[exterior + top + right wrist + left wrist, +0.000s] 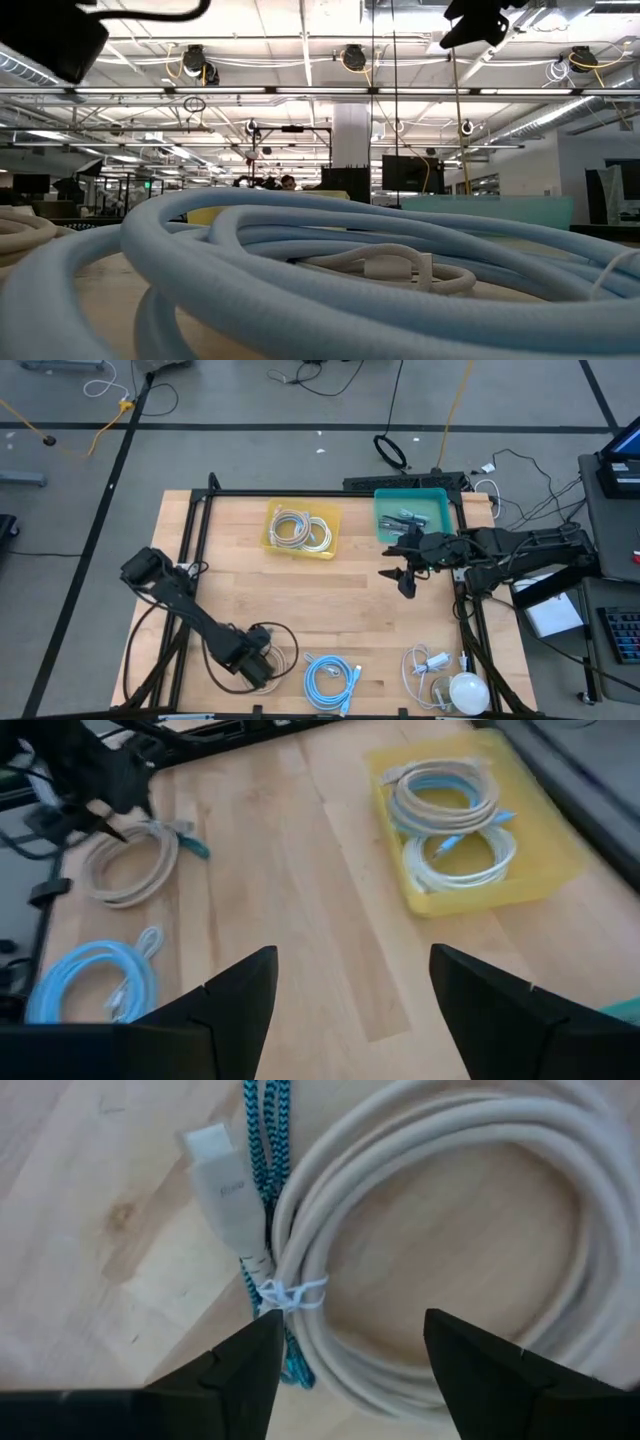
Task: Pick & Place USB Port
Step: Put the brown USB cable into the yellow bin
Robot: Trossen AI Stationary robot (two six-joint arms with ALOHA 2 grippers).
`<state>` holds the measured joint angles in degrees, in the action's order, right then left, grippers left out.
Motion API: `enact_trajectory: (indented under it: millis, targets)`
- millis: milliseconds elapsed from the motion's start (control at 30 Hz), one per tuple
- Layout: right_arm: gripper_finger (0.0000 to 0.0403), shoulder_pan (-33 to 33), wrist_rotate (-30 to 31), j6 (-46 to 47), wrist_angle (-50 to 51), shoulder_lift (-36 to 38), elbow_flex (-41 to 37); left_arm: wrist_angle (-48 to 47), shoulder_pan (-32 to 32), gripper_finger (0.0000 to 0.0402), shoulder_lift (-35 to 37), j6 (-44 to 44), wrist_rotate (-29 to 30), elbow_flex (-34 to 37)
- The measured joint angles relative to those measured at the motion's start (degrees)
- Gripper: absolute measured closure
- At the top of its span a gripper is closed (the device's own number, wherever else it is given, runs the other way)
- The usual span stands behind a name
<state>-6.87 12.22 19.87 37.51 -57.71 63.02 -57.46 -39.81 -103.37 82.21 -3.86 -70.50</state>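
A coiled beige USB cable (440,1210) lies flat on the wooden table near its front left, bound by a thin white tie (292,1294). Its pale plug (222,1180) lies beside a teal braided cord (266,1140). My left gripper (350,1365) points down just above the coil (270,657) and is open. One finger stands outside the tied bundle and the other over the coil's middle; I see no touch. My right gripper (405,575) hangs open above the table's right half, with nothing between its fingers (240,1000).
A yellow tray (335,532) with coiled cables and a teal bin (440,500) stand at the far side. A light blue cable coil (330,680) lies at the front middle. A white cable (425,665) and a round white thing (468,692) lie front right. Bare wood lies mid-table.
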Motion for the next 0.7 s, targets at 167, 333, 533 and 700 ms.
enact_trajectory:
  millis: [167,333,533,700]
  targets:
    - [0.0149,-0.4,-1.7,1.4,0.0,0.0,0.0,0.1,-0.2,0.0170,-2.3,0.0,-0.7,-0.1]
    - [0.0149,-0.9,-1.9,2.0,-0.5,0.0,0.0,0.5,0.0,0.0258,-2.5,0.4,-0.5,-0.1]
    - [0.0149,-1.3,-1.9,2.0,-3.2,0.0,0.0,1.1,0.2,0.0386,-2.5,-1.1,-0.1,0.0]
    - [0.0149,-1.2,-1.9,2.0,-3.4,0.0,0.0,1.9,0.6,0.0397,-2.0,-0.8,-0.7,0.0]
